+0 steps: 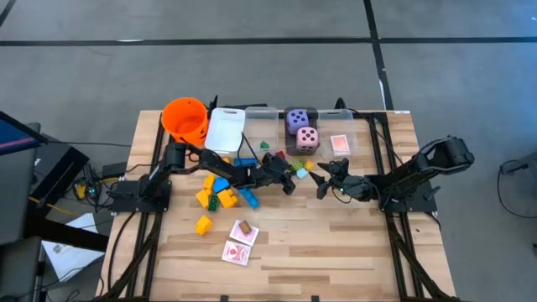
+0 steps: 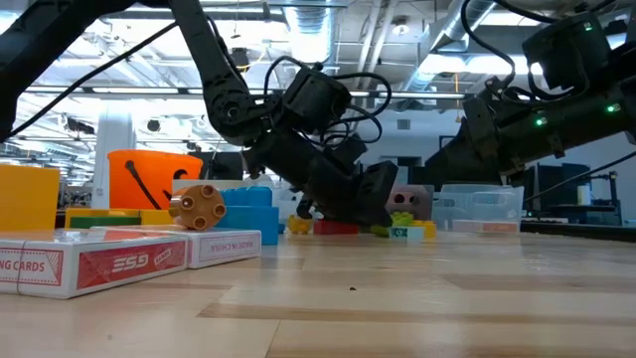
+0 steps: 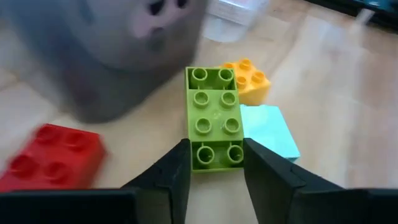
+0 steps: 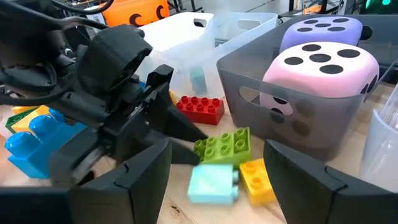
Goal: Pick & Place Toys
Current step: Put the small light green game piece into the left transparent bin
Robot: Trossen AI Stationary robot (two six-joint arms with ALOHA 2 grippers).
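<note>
The table (image 1: 336,243) is made of pale wood planks with a smooth top. The left gripper (image 3: 216,163) is low over the middle of the table. Its two dark flat fingers (image 3: 171,174) sit on both sides of one end of a green block (image 3: 213,118). They are touching the block's sides or very nearly; I cannot tell if they squeeze it yet. The green block is long, hard plastic with round bumps on top, and it lies flat on the wood.

Just beside it lie a small yellow block (image 3: 249,79) with bumps and a light blue block (image 3: 268,132) with bumps on one side. A red block (image 3: 50,155) with bumps lies a little way off.

A grey bin (image 4: 311,106) with see-through walls stands close behind them. Inside it sit a soft pink die (image 4: 323,65) and a soft purple die (image 4: 317,30), both with dark round dots.

The right gripper (image 4: 217,171) hangs near the same blocks with its fingers apart and nothing in them.

More yellow and blue blocks (image 1: 220,191) lie in a heap on the left side. Flat red card packs (image 1: 239,243) lie nearer the front edge. A round orange bucket (image 1: 185,119) stands at the back
</note>
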